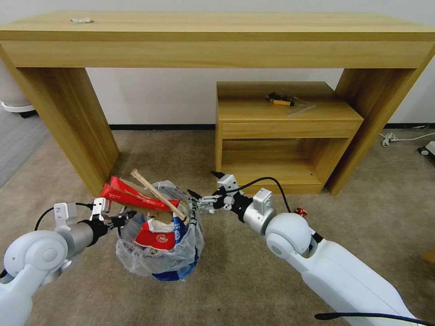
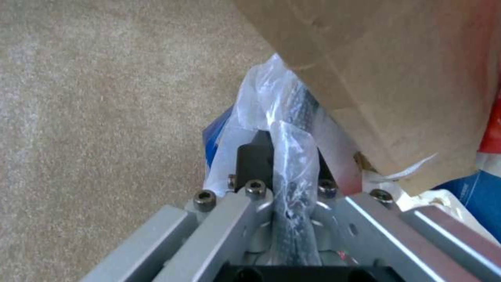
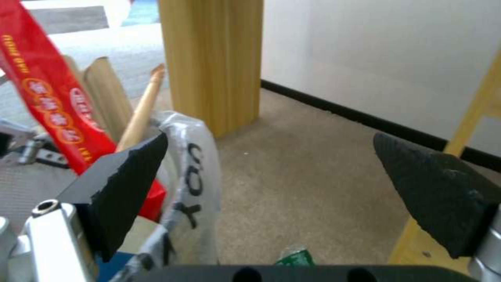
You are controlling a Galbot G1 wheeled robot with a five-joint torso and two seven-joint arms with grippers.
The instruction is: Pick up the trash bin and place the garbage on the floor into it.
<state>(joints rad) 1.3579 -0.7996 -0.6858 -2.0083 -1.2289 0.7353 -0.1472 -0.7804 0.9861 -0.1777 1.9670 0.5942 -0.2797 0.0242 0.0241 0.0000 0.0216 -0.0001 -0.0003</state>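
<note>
Trash bin [image 1: 159,253], filled with garbage [image 1: 156,226] (stick, red wrapper): left gripper [image 1: 118,220] pinches its bagged rim; right gripper [image 1: 201,188], fingers spread, beside the opposite rim.

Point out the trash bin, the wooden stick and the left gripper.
trash bin [image 1: 156,260]: head view, on the bag-covered side wall.
wooden stick [image 1: 152,190]: head view, on the shaft jutting above the rim.
left gripper [image 2: 282,156]: left wrist view, between fingertips shut on the bin's bagged rim.

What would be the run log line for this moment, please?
left gripper: shut on bin rim | right gripper: open, beside rim | bin: full of garbage | floor: red bit near right arm
</note>
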